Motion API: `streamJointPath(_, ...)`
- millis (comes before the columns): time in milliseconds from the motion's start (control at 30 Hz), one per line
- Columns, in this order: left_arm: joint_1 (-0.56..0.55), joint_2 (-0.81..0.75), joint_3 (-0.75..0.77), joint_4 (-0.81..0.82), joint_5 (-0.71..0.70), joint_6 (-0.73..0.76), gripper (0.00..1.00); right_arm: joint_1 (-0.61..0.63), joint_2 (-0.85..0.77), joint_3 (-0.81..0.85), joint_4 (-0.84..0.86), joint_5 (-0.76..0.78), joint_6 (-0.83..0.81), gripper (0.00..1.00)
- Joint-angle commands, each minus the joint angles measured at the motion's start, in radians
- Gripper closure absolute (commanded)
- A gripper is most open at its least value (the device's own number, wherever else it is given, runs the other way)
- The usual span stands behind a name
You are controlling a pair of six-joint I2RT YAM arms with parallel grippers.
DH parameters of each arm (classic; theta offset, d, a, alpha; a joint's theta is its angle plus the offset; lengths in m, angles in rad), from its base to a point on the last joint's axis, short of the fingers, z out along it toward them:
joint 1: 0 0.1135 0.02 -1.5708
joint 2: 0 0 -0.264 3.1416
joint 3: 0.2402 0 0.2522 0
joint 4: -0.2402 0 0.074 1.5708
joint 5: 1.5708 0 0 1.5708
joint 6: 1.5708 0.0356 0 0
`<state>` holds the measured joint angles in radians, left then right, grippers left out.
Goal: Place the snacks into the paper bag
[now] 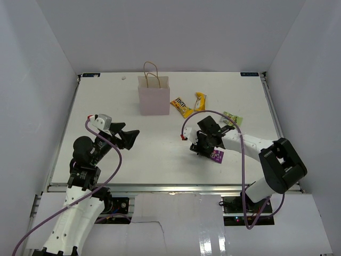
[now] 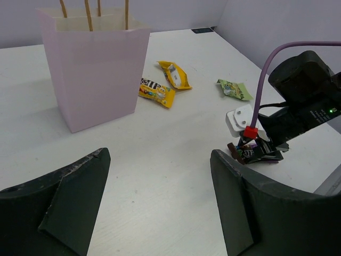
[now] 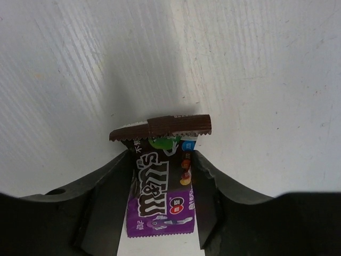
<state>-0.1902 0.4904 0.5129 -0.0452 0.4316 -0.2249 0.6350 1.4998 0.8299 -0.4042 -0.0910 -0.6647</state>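
The right gripper (image 3: 162, 157), low over the white table (image 1: 154, 160), has its dark fingers pinched on the long edges of the dark purple foil candy packet (image 3: 160, 197), bowing it. I would lift straight up, confirm the hold, then carry it high over the upright pale pink paper bag (image 1: 154, 96), which stands well apart. The left gripper (image 2: 159, 154) hangs spread and empty.
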Motion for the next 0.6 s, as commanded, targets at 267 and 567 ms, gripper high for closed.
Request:
streamJointPath(267,-0.006,-0.021,0.006,-0.005,-0.008,0.016,0.12,-0.031,0.031,0.006,0.019,-0.056,-0.022,0.67)
streamJointPath(567,-0.006,-0.042,0.001,0.005,0.004,0.018,0.12,-0.054,-0.07,0.227,-0.036,-0.222,-0.073,0.84)
